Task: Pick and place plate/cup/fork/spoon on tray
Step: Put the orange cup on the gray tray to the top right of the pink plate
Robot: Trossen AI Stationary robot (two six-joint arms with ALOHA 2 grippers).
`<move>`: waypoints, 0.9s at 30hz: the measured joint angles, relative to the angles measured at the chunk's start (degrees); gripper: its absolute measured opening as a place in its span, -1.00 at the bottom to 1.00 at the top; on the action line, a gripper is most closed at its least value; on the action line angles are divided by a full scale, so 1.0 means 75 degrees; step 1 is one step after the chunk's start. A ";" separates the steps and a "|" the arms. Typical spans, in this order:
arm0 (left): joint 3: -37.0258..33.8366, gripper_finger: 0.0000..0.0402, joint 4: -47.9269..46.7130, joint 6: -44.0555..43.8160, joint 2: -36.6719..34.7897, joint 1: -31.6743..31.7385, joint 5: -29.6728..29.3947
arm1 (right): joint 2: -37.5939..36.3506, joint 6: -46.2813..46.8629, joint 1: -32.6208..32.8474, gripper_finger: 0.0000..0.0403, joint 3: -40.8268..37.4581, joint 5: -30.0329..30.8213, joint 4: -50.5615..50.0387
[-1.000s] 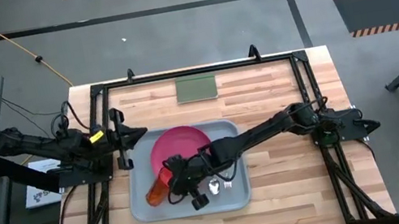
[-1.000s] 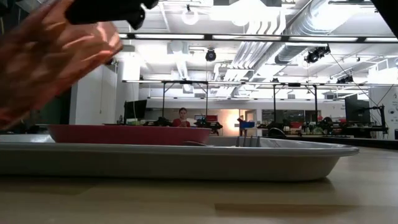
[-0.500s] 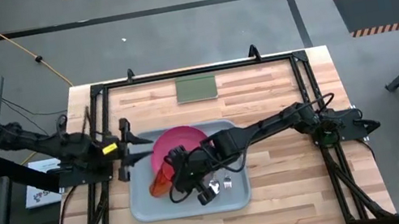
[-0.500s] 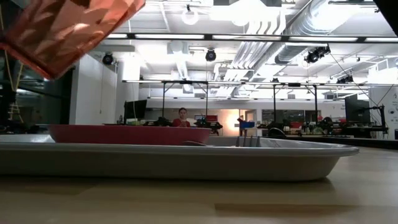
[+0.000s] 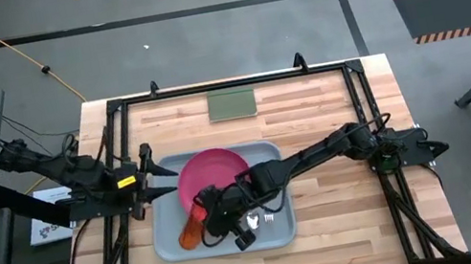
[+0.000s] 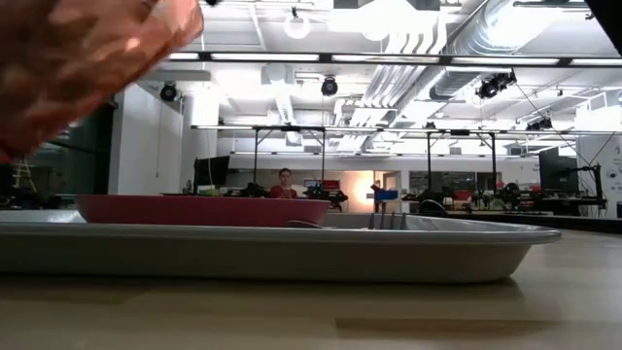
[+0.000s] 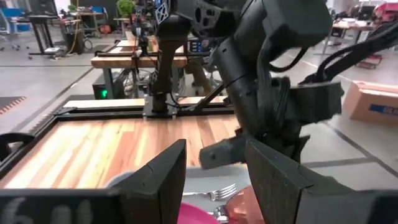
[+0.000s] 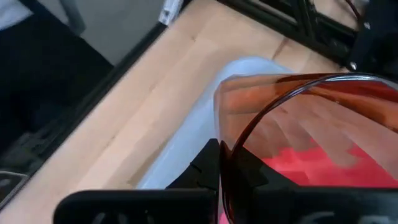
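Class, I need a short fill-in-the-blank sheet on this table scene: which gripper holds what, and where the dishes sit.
1. The right gripper is shut on the rim of the ____.
2. The pink plate lies on the grey-blue ____.
3. The left gripper, near the tray's edge, holds ____.
4. The fork and spoon lie on the tray beside the ____.

Missing words: cup; tray; nothing; plate
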 joint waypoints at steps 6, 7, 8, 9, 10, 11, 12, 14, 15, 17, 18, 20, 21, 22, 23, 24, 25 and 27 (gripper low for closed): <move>-0.0003 -0.22 0.0001 0.0026 0.0055 0.0001 -0.0325 | 0.0042 0.0215 -0.0035 -1.00 -0.0540 0.0105 0.0450; -0.0003 -0.22 0.0003 0.0028 0.0059 0.0001 -0.0374 | 0.0043 0.0220 -0.0044 -1.00 -0.0620 0.0108 0.0537; -0.0003 -0.22 0.0026 0.0030 0.0059 0.0001 -0.0419 | 0.0043 0.0247 -0.0042 -1.00 -0.0693 0.0110 0.0615; -0.0003 -0.22 0.0041 0.0036 0.0059 0.0001 -0.0473 | 0.0044 0.0293 -0.0038 -1.00 -0.0759 0.0106 0.0703; -0.0003 -0.22 0.0033 0.0036 0.0059 0.0001 -0.0518 | 0.0043 0.0309 -0.0038 -1.00 -0.0821 0.0104 0.0781; -0.0003 -0.22 0.0033 0.0039 0.0061 0.0001 -0.0566 | 0.0044 0.0357 -0.0042 -1.00 -0.0875 0.0106 0.0819; -0.0003 -0.22 0.0030 0.0039 0.0062 0.0004 -0.0593 | 0.0042 0.0358 -0.0047 -1.00 -0.0949 0.0108 0.0857; -0.0003 -0.22 0.0030 0.0039 0.0062 0.0004 -0.0628 | 0.0045 0.0358 -0.0047 -1.00 -0.1064 0.0110 0.0889; -0.0003 -0.22 0.0030 0.0039 0.0062 0.0004 -0.0634 | 0.0056 0.0360 -0.0047 -1.00 -0.1072 0.0110 0.0850; -0.0003 -0.22 0.0028 0.0039 0.0062 0.0004 -0.0643 | 0.0057 0.0360 -0.0053 -1.00 -0.1075 0.0115 0.0899; -0.0003 -0.22 0.0030 0.0039 0.0062 0.0004 -0.0647 | 0.0057 0.0360 -0.0053 -1.00 -0.1074 0.0113 0.0974; -0.0003 -0.22 0.0027 0.0039 0.0062 0.0004 -0.0647 | 0.0057 0.0360 -0.0047 -1.00 -0.1072 0.0113 0.1059; -0.0003 -0.22 0.0027 0.0039 0.0062 0.0004 -0.0647 | 0.0057 0.0360 -0.0047 -1.00 -0.1072 0.0113 0.1049; -0.0003 -0.22 0.0030 0.0039 0.0062 0.0007 -0.0647 | 0.0057 0.0360 -0.0047 -0.99 -0.1072 0.0113 0.1036; -0.0003 -0.22 0.0027 0.0039 0.0062 0.0007 -0.0647 | 0.0057 0.0360 -0.0047 -0.98 -0.1072 0.0113 0.1043; -0.0006 -0.22 0.0027 0.0039 0.0064 0.0007 -0.0647 | 0.0069 0.0360 -0.0047 -0.97 -0.1072 0.0113 0.1057; -0.0006 -0.22 0.0027 0.0039 0.0064 0.0007 -0.0647 | 0.0074 0.0360 -0.0047 -0.95 -0.1072 0.0112 0.1059; -0.0006 -0.22 0.0027 0.0039 0.0064 0.0007 -0.0647 | 0.0096 0.0360 -0.0047 -0.92 -0.1072 0.0113 0.1046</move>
